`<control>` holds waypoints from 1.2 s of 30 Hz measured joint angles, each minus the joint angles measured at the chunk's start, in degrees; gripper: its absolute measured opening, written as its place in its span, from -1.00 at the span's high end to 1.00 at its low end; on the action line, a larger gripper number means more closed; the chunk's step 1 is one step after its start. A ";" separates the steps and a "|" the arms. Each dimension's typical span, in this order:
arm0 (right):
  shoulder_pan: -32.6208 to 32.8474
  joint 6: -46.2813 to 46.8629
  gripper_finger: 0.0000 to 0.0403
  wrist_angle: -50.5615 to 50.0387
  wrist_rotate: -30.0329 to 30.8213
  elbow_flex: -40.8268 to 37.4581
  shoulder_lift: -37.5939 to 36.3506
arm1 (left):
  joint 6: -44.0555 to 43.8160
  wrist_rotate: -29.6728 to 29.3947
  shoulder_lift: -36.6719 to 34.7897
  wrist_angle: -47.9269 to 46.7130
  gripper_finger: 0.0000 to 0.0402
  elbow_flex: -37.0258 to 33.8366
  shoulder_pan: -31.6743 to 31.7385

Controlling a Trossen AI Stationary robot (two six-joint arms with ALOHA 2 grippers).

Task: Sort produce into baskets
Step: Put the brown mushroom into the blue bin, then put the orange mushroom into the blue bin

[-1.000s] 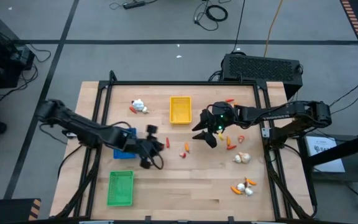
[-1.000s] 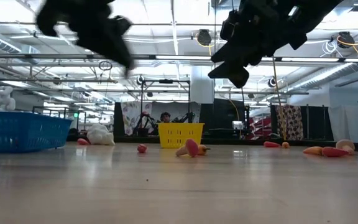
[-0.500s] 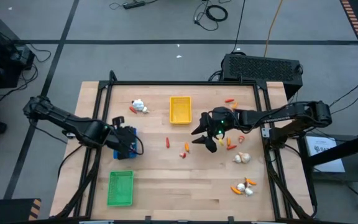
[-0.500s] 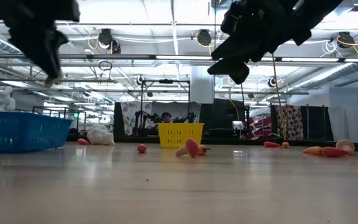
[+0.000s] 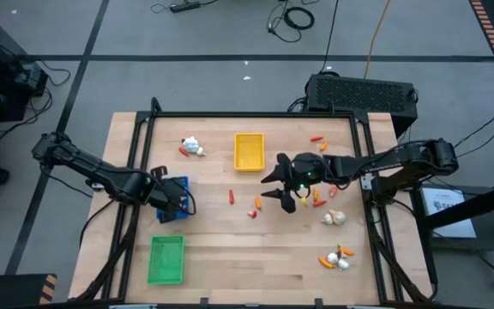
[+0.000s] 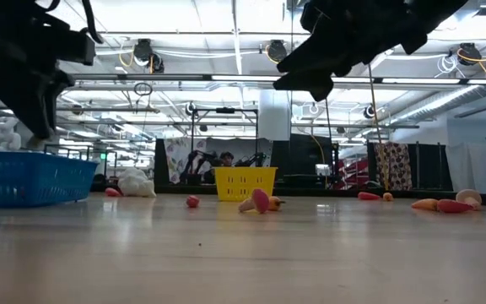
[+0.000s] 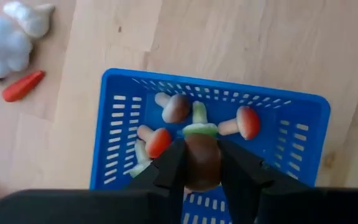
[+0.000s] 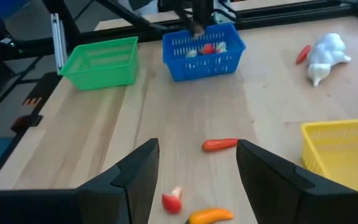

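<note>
The left gripper (image 7: 201,163) hangs directly over the blue tray (image 7: 297,130), its two dark fingers (image 7: 169,171) pinched on a small brown-capped mushroom piece (image 7: 202,163) with a pale green collar. Below it in the tray lie more little mushrooms (image 7: 240,123), red- and brown-capped on whitish stems. Just outside the tray a slim red-orange carrot piece (image 7: 22,86) lies beside a white garlic-like bulb (image 7: 8,37). The right gripper (image 8: 196,177) hovers above mid-table with its fingers parted and nothing between them, over an orange-red pepper piece (image 8: 220,144) and a small red-and-white piece (image 8: 172,200). The yellow tray (image 5: 249,151) sits near the far edge, the green tray (image 5: 166,259) at the near left corner, and more produce (image 5: 336,257) is scattered toward the right. The surface is a pale wooden table (image 5: 230,249) framed in black rails, on a grey floor with cables; beyond it is a bright hall with ceiling lights. No writing is readable.
</note>
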 joint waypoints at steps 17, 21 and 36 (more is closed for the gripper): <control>-2.34 -1.02 -0.02 -0.14 -0.30 0.01 0.00 | -2.31 0.80 0.08 -0.68 0.07 0.80 0.00; -2.34 0.20 -0.02 -3.18 -0.55 0.01 0.00 | 1.13 -2.83 0.08 1.53 0.07 3.51 0.00; -2.24 4.37 -0.02 -5.79 -0.61 0.01 0.00 | 30.51 -5.72 14.83 56.27 0.07 3.21 3.18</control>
